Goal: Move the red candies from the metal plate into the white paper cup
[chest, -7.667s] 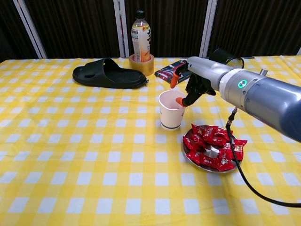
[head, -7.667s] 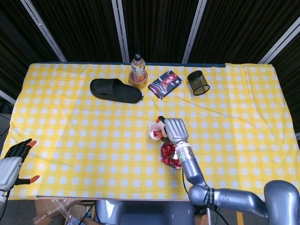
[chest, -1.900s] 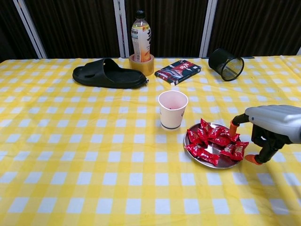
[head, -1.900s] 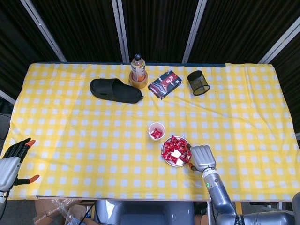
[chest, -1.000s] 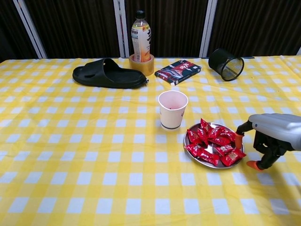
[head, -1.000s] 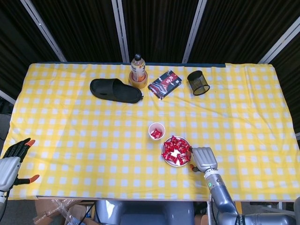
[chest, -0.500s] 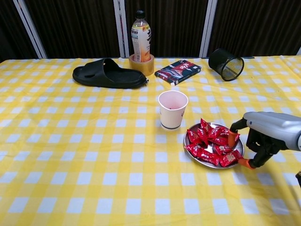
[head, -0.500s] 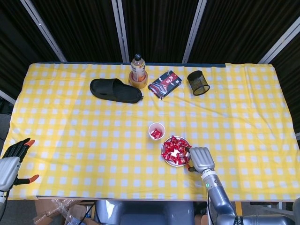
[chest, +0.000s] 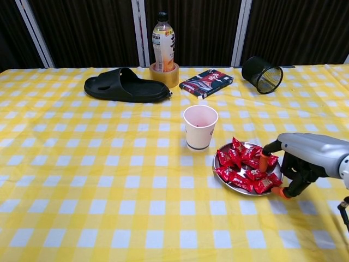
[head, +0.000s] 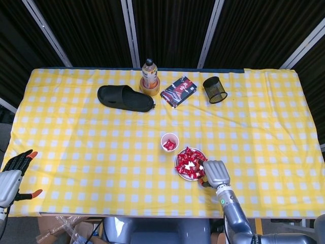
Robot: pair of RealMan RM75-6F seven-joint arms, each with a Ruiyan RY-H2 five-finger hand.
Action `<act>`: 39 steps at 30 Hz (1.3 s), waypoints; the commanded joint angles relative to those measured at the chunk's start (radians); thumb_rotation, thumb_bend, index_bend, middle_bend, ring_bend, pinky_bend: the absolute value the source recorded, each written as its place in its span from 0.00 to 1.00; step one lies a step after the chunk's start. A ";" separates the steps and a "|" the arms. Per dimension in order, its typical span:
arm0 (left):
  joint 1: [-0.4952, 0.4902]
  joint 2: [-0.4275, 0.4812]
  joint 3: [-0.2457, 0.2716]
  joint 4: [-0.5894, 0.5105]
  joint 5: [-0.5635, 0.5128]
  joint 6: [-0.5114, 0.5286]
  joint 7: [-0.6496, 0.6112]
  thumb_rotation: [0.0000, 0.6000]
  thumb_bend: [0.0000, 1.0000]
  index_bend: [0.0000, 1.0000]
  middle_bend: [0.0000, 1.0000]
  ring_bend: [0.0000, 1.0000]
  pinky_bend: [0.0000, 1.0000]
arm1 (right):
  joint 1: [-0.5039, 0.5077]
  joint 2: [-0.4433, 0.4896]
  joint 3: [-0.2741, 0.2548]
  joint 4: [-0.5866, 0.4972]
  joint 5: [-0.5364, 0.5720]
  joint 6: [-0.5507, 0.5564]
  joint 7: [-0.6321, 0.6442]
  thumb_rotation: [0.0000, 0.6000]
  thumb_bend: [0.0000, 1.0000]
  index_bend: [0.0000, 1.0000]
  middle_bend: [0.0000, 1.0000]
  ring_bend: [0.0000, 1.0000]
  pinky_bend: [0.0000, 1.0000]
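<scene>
Red wrapped candies (chest: 245, 166) piled on the round metal plate (chest: 240, 192), near the front edge of the yellow checked table (chest: 109, 191), a bit right of the middle. White paper cup (chest: 199, 126) just beside the plate, on its far left side, with a few candies inside. Silver right hand (chest: 297, 155) at the plate's right rim, fingers spread, orange fingertips (chest: 263, 162) over the candies, holding nothing yet. Go down slowly. Pinch just one candy by its wrapper. Lift straight up. Try not to push the plate. Silver left hand (head: 12, 175) spread and holding nothing, over the table's front left corner.

Silver right hand (chest: 297, 158), black fingers, orange tips
</scene>
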 commanded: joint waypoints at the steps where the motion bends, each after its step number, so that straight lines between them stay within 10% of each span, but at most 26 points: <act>1: 0.000 0.000 0.000 0.000 -0.001 0.000 0.000 1.00 0.04 0.00 0.00 0.00 0.00 | -0.001 -0.005 -0.001 0.005 0.002 -0.003 -0.002 1.00 0.37 0.40 0.93 0.90 0.84; 39: 0.000 0.001 -0.002 -0.003 -0.004 -0.001 -0.004 1.00 0.04 0.00 0.00 0.00 0.00 | -0.004 0.037 0.063 -0.064 -0.045 0.009 0.023 1.00 0.48 0.52 0.93 0.90 0.84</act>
